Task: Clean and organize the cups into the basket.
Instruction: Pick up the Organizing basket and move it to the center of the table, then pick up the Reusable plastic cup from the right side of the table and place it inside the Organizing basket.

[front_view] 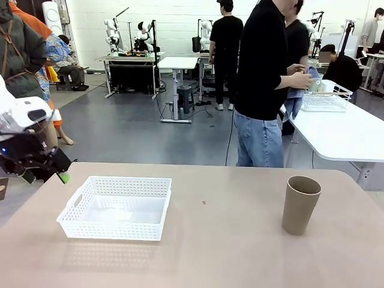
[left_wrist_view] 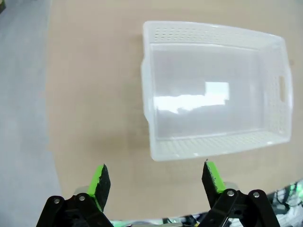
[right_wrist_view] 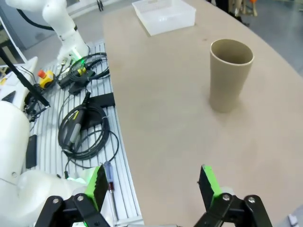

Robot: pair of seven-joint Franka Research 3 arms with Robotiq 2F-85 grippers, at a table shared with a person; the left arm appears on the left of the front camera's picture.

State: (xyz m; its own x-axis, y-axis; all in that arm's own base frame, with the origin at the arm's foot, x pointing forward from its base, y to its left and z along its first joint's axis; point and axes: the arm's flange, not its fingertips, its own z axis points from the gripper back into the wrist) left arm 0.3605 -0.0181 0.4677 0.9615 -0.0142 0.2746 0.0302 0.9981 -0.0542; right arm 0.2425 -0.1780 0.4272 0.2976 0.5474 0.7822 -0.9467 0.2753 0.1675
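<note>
The left gripper (front_view: 46, 175), partly cut off, seems spread near the basket (front_view: 117, 207).

Plain white on the basket (front_view: 111, 228), with a lattice of small holes along its walls and a smooth, glossy bottom. Matte tan-brown, like cardboard, on the cup (front_view: 301, 205), a shade darker than the pale beige table (front_view: 228, 258). Black with bright green pads (left_wrist_view: 211, 172) on the left gripper (front_view: 45, 176) and the right gripper (right_wrist_view: 154, 184). White on the left arm (front_view: 24, 113). Black shirt and blue jeans on the person (front_view: 262, 72). Grey on the floor (front_view: 132, 126). White on the far table (front_view: 348, 135) and its wire basket (front_view: 327, 99).
</note>
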